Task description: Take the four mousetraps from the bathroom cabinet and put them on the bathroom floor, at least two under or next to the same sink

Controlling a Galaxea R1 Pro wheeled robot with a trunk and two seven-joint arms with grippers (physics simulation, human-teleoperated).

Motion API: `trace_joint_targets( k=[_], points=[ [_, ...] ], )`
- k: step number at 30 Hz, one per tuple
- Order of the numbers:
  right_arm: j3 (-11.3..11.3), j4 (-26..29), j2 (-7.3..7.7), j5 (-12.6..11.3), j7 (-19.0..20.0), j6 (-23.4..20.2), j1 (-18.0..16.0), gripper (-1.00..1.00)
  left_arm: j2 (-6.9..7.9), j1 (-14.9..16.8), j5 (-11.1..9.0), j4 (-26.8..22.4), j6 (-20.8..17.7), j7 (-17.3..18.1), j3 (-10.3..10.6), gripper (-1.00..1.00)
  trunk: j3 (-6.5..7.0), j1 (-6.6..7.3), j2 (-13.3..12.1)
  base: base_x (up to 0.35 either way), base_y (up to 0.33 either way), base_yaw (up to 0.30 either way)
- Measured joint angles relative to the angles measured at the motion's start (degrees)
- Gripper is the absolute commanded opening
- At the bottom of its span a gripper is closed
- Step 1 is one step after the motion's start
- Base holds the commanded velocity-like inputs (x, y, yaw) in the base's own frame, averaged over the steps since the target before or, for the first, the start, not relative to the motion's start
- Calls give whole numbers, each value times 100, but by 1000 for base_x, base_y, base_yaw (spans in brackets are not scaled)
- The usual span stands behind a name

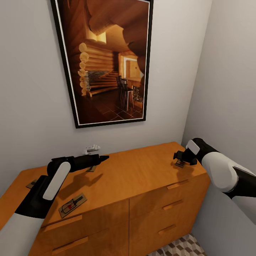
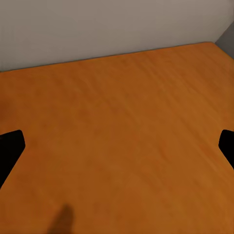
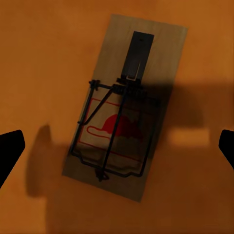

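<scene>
The orange-brown cabinet (image 1: 142, 170) has mousetraps lying on its top. One mousetrap (image 1: 73, 205) lies near the front left edge. Another mousetrap (image 1: 91, 168) peeks out beneath my left gripper (image 1: 102, 158), and a third mousetrap (image 1: 32, 184) lies at the far left, partly behind my left arm. A fourth mousetrap (image 1: 180, 163) lies at the right end, right below my right gripper (image 1: 177, 156). In the right wrist view this mousetrap (image 3: 129, 109) lies between the wide-apart fingers (image 3: 9, 148); the gripper is open. The left wrist view has bare cabinet top (image 2: 122, 122) between open fingers (image 2: 9, 146).
A framed log-cabin picture (image 1: 106, 60) hangs on the wall above the cabinet. A small white object (image 1: 91, 148) sits by the wall behind my left gripper. A side wall (image 1: 227, 89) stands close on the right. Cube-pattern floor tiles (image 1: 181, 247) show at the cabinet's foot.
</scene>
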State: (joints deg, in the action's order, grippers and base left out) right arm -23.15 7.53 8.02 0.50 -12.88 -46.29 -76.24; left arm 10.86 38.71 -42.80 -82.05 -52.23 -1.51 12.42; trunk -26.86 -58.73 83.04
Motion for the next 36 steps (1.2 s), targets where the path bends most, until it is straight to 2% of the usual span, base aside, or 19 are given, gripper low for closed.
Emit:
trace_joint_targets(
  k=[13,24,36],
  points=[
    [0,-19,7,3,-7,91,37,100,0,0,-5,0,0,0,1,100,0,0,0,0,0,0],
    [55,-290,23,43,-4,323,24,100,0,0,-8,1,1,1,0,100,2,1,2,0,0,0],
    [4,-333,13,-5,0,421,9,100,6,0,-4,1,1,1,0,100,2,1,2,0,0,0]
  ],
)
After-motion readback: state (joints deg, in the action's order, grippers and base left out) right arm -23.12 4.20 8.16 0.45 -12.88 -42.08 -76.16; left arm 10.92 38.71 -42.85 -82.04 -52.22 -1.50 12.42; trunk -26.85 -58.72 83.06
